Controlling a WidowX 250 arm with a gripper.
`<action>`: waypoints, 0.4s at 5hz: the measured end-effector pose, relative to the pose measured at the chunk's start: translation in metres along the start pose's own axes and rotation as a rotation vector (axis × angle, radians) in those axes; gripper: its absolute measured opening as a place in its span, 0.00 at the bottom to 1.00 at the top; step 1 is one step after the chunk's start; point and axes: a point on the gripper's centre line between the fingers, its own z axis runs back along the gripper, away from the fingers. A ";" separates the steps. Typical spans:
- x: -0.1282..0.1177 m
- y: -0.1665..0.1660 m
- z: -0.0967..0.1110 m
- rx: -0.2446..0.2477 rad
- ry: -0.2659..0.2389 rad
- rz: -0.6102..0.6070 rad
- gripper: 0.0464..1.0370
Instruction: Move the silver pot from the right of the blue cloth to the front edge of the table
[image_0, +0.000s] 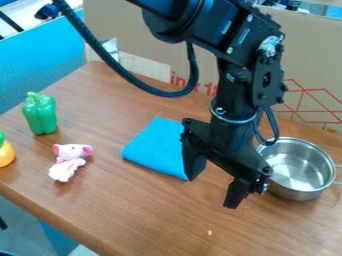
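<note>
The counter (133, 210) is brown with a wood grain running through it, and its near edge cuts at a slant across the lower left. A small pale speck (209, 232) lies on it toward the bottom of the view. Along the far side stands a big sheet of brown cardboard (123, 30), with red lines and lettering toward the right and a whitish patch (145, 67) low on its left part. Left of the counter is a bright blue panel (43, 57); below the near edge, grey floor (23, 212) shows.

The black arm (244, 55) comes in from the top, a dark cable (120, 67) looping beside it, and its pincer (212, 189) hangs over the counter with its two fingers well apart and nothing between them. One finger overlaps the right part of a flat blue cloth (152, 147); whether they touch, I cannot tell. The other is just in front of a shiny metal pot (294, 192), upright on the counter at the right.

Off to the left, a small pink toy animal (67, 162) with large ears lies on the counter. A green pepper (41, 115) stands beyond it, and an orange thing with a green top (6, 154) is cut off by the left edge of the view.
</note>
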 end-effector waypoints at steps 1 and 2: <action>-0.002 0.000 -0.008 0.005 0.027 0.004 0.97; 0.027 -0.008 -0.011 -0.009 -0.024 0.058 0.97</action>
